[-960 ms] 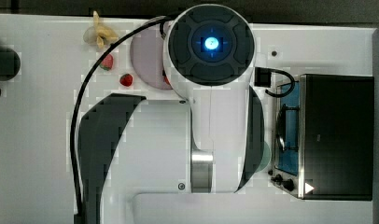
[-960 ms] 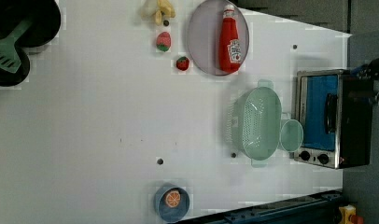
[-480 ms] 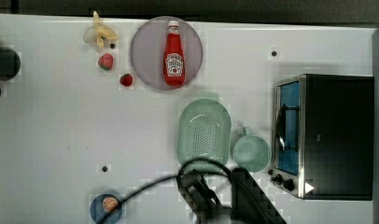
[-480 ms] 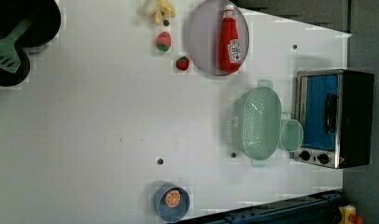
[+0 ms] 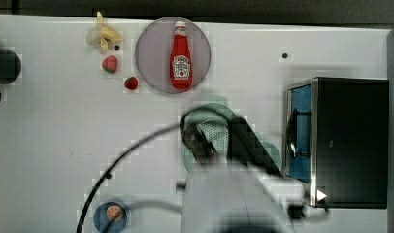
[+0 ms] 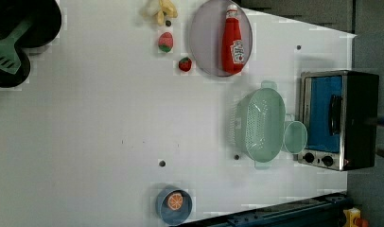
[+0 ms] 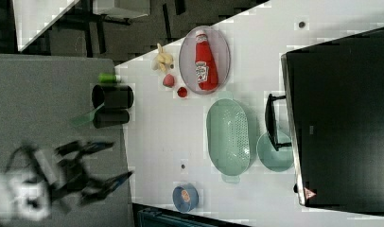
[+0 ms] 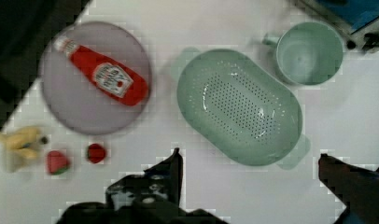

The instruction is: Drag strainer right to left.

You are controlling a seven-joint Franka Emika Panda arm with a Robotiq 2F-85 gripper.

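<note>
Counter (image 6: pixel 109 118), oven (image 6: pixel 339 118), then strainer (image 8: pixel 239 105) touching mug (image 8: pixel 309 52), near plate (image 8: pixel 96 77) with 1 bottle. Pincer (image 8: pixel 248 161) wide open, empty, above strainer. Risk: catching mug handle, dragging 2 things; or sliding into plate.

Strainer (image 6: pixel 262 124) mint-green, dotted holes; ketchup bottle (image 6: pixel 231 41) red; plate (image 6: pixel 205 42) seemingly grey.
</note>
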